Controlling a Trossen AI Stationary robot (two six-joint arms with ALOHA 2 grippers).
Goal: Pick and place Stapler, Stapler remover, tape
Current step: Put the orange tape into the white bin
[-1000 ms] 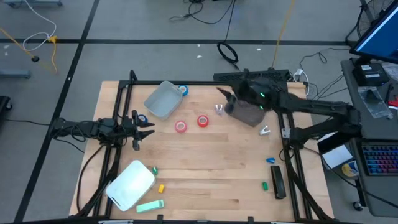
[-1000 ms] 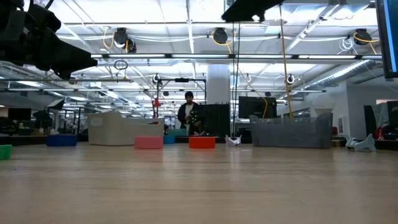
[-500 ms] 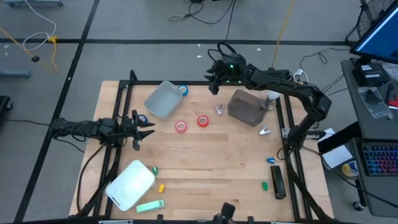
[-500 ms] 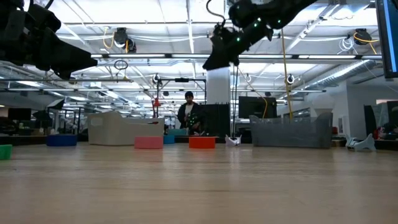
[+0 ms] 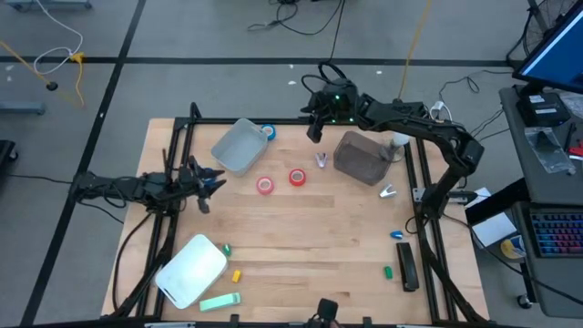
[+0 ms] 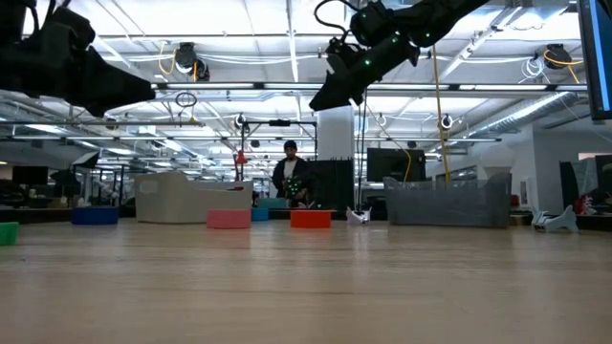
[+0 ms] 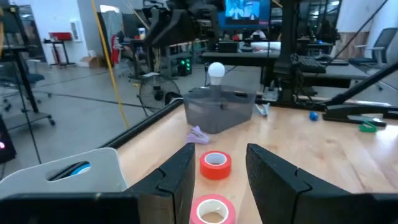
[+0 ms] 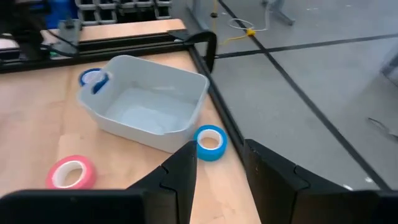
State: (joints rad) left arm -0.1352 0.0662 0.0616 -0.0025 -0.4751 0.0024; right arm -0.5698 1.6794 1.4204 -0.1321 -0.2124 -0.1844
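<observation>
Two red tape rolls (image 5: 264,186) (image 5: 297,177) lie flat mid-table. One blue roll (image 5: 267,132) rests against the light grey bin (image 5: 239,146); another (image 8: 93,79) lies beyond that bin. A small stapler remover (image 5: 321,160) sits beside the dark bin (image 5: 358,157), and a second one (image 5: 389,191) lies to the right. The black stapler (image 5: 406,266) lies near the right edge. My left gripper (image 5: 205,180) is open at the table's left, level, facing the red rolls (image 7: 215,165). My right gripper (image 5: 314,129) is open, raised over the far edge, to the right of the blue roll (image 8: 210,142).
A white bin (image 5: 191,269) sits near the front-left corner with small green (image 5: 220,301) and yellow (image 5: 236,274) items around it. A blue piece (image 5: 398,234) and a green piece (image 5: 387,271) lie by the stapler. Black frame rails (image 5: 182,137) border the table.
My right arm has swung from above the dark bin toward the table's far-left, ending raised over the far edge near the light grey bin and blue roll. My left gripper has shifted only slightly. No object has moved.
</observation>
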